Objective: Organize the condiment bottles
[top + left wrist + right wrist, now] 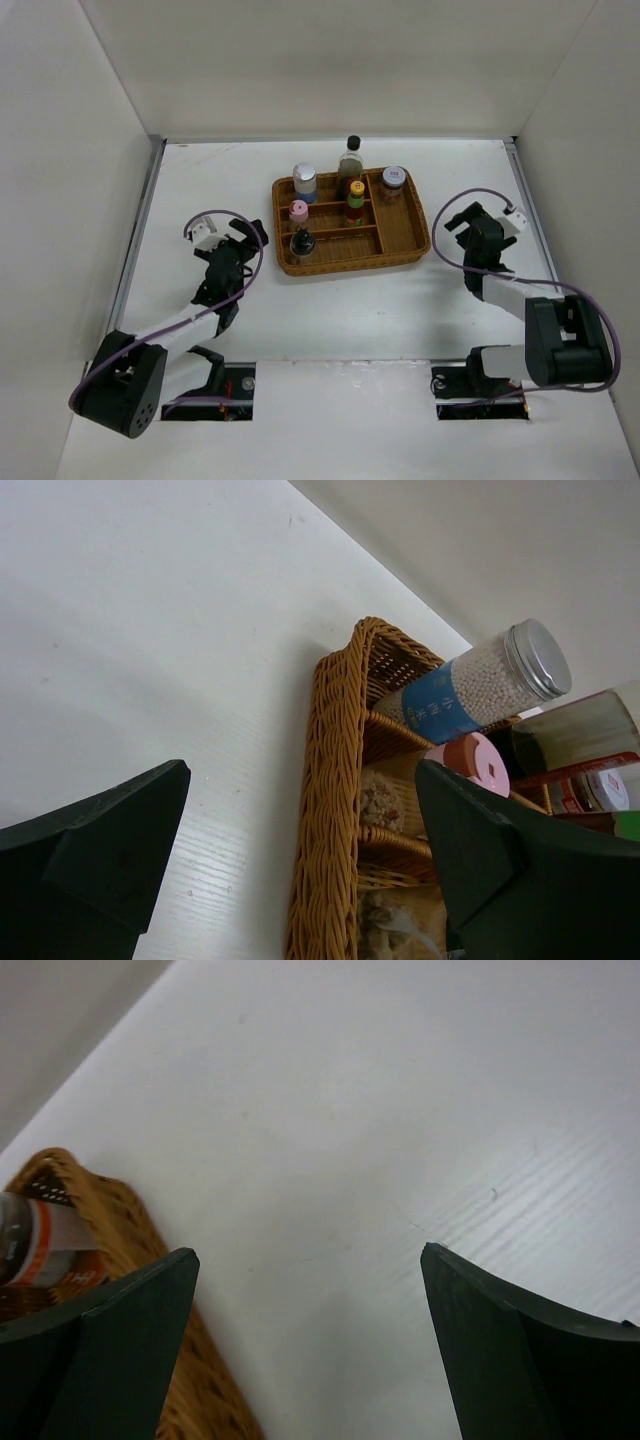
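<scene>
bottles: all six look to be standing in the wicker tray (352, 264), which sits toward the far edge of the surface (350, 320), a touch right of centre
far row: blue-banded white-capped bottle (305, 183), tall clear black-capped bottle (350, 160) and squat brown jar (393, 184), left to right
next row: pink-capped bottle (298, 213) on the left, yellow-capped red-green bottle (356, 203) in the middle
near-left spot: black-capped round bottle (302, 243), just beside the pink-capped one
left tool (250, 238): fingers apart, nothing in them, just beside the tray's left wall
right tool (456, 220): fingers apart too, holding nothing, near the tray's right side
where it's at: honestly looks pretty much sorted, so I'd guess only tidying or backing off is left
risk 1: the left tool is so near the wicker wall that a small nudge toward the right edge could shove the whole tray and rock everything in it
risk 2: the tall clear one is the tippy one, and a jolt to the tray probably sends it over first
risk 3: pink-capped and black-capped round are packed tight, so wide fingers reaching for one could clip the other
risk 4: the jar sits close to the right wall, so a careless sweep from the right tool could catch it
</scene>
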### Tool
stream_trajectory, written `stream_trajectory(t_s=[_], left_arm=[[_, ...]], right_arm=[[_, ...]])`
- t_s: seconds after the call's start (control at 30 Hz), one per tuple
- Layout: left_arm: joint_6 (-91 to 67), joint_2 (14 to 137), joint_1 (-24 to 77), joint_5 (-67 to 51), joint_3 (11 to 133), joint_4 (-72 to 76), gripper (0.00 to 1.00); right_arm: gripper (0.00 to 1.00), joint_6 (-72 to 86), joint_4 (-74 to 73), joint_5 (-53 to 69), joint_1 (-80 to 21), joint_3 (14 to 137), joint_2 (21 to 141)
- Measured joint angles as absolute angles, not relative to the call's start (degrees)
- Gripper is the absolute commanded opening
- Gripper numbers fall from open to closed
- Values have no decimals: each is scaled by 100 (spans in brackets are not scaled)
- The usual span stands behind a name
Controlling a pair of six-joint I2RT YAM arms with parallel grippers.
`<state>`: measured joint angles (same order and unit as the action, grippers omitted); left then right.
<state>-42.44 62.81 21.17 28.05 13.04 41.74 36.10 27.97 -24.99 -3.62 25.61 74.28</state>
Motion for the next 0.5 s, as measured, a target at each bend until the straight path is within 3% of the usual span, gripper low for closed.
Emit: stream_trajectory(t_s=[0.33, 0.5], left_arm=[[-4246, 6252, 2187, 2792, 1328, 4123, 100], [-4246, 5378, 2008, 2770, 1345, 3710, 100]], right_arm=[[100, 3879, 4427, -2104, -93, 2412, 8176], [100, 3948, 4921, -1885, -67, 2394, 8589]])
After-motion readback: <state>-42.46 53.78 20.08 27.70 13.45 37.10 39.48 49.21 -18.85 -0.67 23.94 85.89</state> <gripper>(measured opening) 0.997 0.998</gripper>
